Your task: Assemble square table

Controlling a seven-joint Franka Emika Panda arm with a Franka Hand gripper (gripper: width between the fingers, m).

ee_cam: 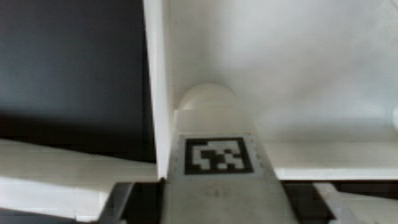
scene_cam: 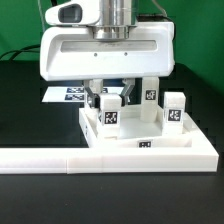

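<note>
Above the tabletop point(scene_cam: 150, 150), the gripper point(scene_cam: 108, 100) straddles a tagged leg point(scene_cam: 109, 115); its fingers pinch it.

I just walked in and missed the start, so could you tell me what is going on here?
A robot arm is building a small white table. Its hand is down over the tabletop, with its fingers on either side of a tagged leg standing there. They already grip it. Two more legs stand upright on the tabletop to the exterior view's right. The marker board lies behind.
</note>
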